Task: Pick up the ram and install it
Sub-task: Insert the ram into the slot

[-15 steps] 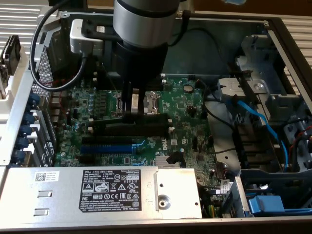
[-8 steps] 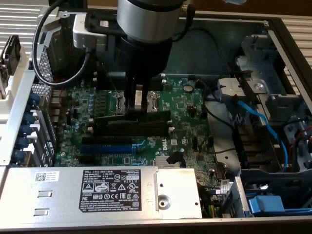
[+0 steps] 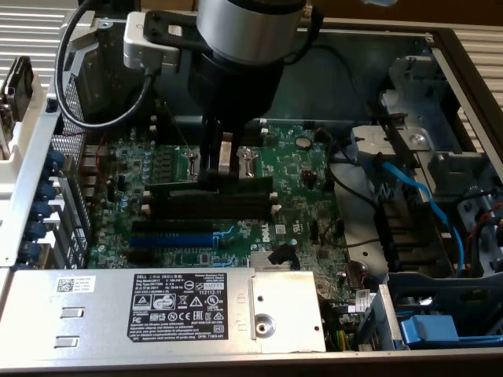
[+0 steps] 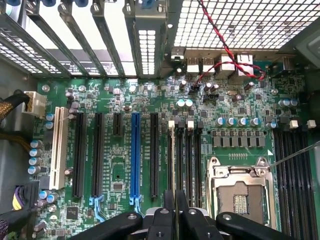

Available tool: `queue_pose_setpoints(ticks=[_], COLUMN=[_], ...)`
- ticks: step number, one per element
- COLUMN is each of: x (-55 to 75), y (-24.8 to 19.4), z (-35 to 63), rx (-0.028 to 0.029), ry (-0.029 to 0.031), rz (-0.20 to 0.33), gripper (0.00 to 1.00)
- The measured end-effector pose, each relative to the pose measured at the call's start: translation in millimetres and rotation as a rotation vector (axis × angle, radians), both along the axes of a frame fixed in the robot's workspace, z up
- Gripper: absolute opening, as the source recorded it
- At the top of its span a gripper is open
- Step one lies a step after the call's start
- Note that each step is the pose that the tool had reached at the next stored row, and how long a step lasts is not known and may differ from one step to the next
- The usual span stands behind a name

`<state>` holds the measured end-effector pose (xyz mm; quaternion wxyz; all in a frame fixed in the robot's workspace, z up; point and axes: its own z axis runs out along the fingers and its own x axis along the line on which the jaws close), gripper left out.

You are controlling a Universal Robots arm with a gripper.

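In the exterior view the gripper point(image 3: 218, 174) reaches down into the open computer case point(image 3: 440, 47), over the middle of the green motherboard point(image 3: 302, 196). Its two fingers are drawn in narrow on the top edge of the ram point(image 3: 247, 187). The ram lies level across the board, running towards the exterior view's left and right, right at the black memory slots point(image 3: 212, 204). The arm's bulk hides the far part of the board, and I cannot tell whether the stick is fully seated or only resting on a slot. Nearer lies the blue expansion slot point(image 3: 169, 236), and nearest the power supply point(image 3: 185, 306) with its black label. A blue cable point(image 3: 420, 200) curves at the exterior view's right.

In the wrist view the black fingers point(image 4: 170, 215) are cut off by the frame's edge, close together. The stick is seen edge-on here, hard to separate from the dark slots beneath it. The CPU socket point(image 4: 240, 195) sits just beside those slots. A red and black wire point(image 4: 225, 50) crosses the perforated case wall.
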<state>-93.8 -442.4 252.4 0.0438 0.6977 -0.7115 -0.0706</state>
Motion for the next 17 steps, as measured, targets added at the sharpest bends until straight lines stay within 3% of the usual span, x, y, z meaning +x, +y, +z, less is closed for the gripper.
queue_pose_setpoints(ticks=[1,2,6,12,17], x=[0.4,0.4,2.8,6.5,8.2], y=[-0.1,-0.1,-0.1,-0.2,-0.3], z=[0.1,0.2,-0.2,0.0,-0.1], rx=[-0.0002,-0.0002,0.0004,0.0001,0.0004], ry=[0.0059,0.0080,0.0117,0.0434,0.0482], rz=[0.000,0.000,0.000,0.000,0.000], gripper=[0.13,0.13,0.13,0.13,0.13])
